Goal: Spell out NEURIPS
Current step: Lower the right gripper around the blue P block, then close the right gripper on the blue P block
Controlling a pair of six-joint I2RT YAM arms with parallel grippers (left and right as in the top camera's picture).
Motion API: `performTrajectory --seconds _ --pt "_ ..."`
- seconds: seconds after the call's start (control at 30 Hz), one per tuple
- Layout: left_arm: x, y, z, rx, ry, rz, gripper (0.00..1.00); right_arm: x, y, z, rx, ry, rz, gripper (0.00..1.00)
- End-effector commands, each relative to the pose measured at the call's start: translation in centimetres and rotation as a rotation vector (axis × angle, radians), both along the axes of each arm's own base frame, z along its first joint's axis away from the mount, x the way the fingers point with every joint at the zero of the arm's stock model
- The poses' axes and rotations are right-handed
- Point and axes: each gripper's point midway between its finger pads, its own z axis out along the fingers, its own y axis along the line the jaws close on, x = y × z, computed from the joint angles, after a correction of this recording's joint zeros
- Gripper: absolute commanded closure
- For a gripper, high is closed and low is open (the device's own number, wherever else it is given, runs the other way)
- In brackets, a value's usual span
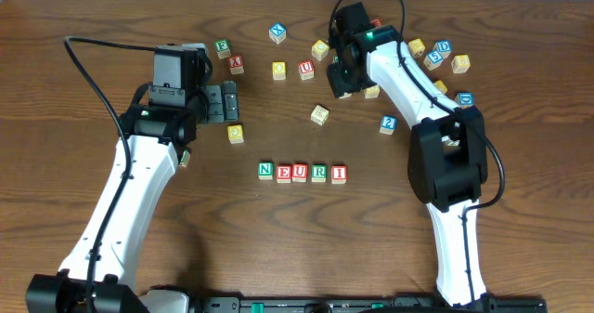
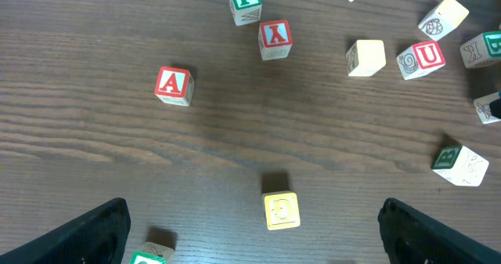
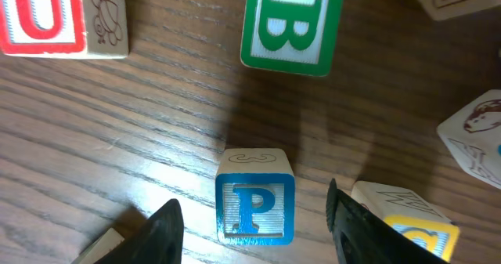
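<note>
Five cubes stand in a row at the table's middle: green N [image 1: 265, 170], red E [image 1: 283, 172], red U [image 1: 300, 172], green R [image 1: 318, 173], red I [image 1: 339, 174]. The blue P cube [image 3: 255, 205] rests on the wood between the fingers of my right gripper [image 3: 254, 233], which is open with a gap on each side of the cube. In the overhead view the right gripper [image 1: 345, 79] hides the P. My left gripper [image 2: 254, 240] hangs open and empty over the table [image 1: 230, 103]. I cannot pick out the S.
A yellow cube [image 2: 281, 211] with an unclear letter lies just ahead of the left gripper, with a red A [image 2: 174, 85] further off. A green B [image 3: 291, 25] and a second red U [image 3: 43, 17] sit beyond the P. A yellow-faced cube [image 3: 415, 233] lies against the right finger.
</note>
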Motion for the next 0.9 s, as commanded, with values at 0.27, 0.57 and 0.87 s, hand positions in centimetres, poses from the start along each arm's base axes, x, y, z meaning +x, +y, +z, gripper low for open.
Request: performTrajectory --seconds 0.27,0.57,0.87 --pt "0.40 0.21 1.61 0.005 -0.041 0.000 0.00 0.20 0.07 -1.32 0.000 0.016 -0.014 0.50" --pt "0.40 0.21 1.61 0.005 -0.041 0.000 0.00 0.15 0.05 -1.36 -0.001 0.018 -0.014 0.55" --pt "0.40 0.21 1.61 0.005 -0.041 0.000 0.00 0.12 0.04 -1.37 -0.001 0.019 -0.014 0.58"
